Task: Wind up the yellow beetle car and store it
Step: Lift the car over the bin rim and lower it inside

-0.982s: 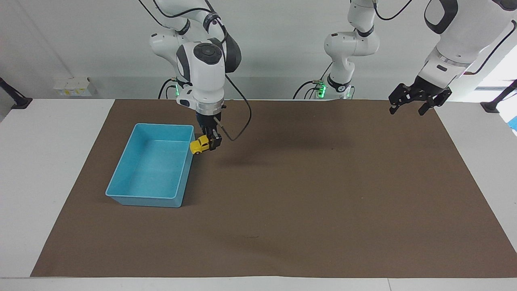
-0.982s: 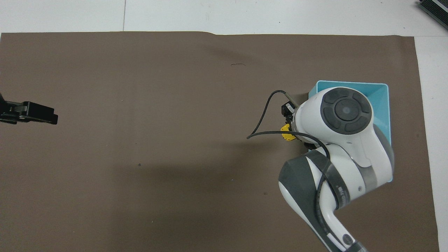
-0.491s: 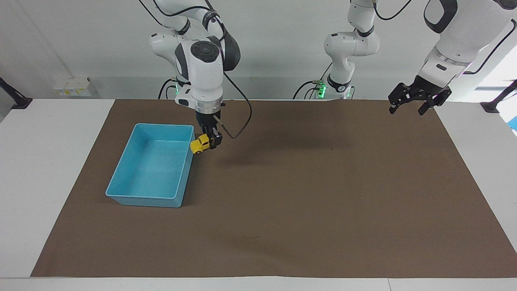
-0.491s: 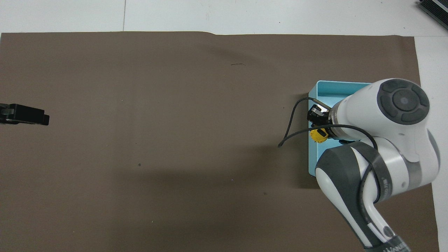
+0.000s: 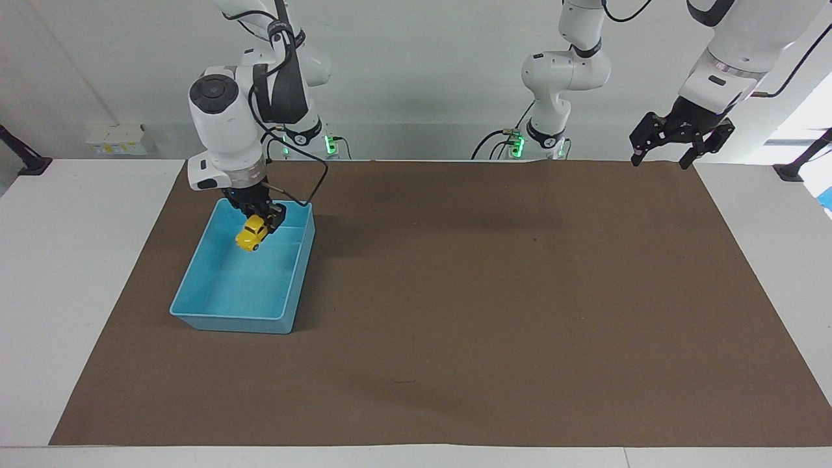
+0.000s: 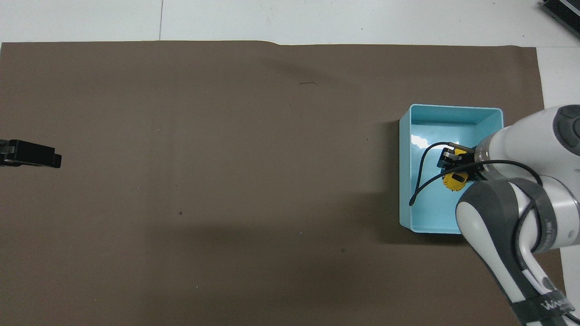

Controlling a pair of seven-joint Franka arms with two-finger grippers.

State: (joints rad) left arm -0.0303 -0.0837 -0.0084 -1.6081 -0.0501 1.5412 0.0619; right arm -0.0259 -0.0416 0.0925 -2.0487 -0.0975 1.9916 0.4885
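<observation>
Facing view | right jaws [image 5: 259, 223] clamp yellow beetle car [image 5: 251, 234] over blue bin [image 5: 229, 320] | left jaws [image 5: 680, 140] spread, waiting

Two robot arms are counted, each ending in one gripper: the right gripper [image 5: 260, 220] and the left gripper [image 5: 679, 136], two grippers in all. One yellow beetle car [image 5: 251, 234] is seen. One blue bin [image 5: 195, 315] is counted, set on a single brown mat [image 5: 494, 312]. One white table [image 5: 58, 273] is found beneath everything.
</observation>
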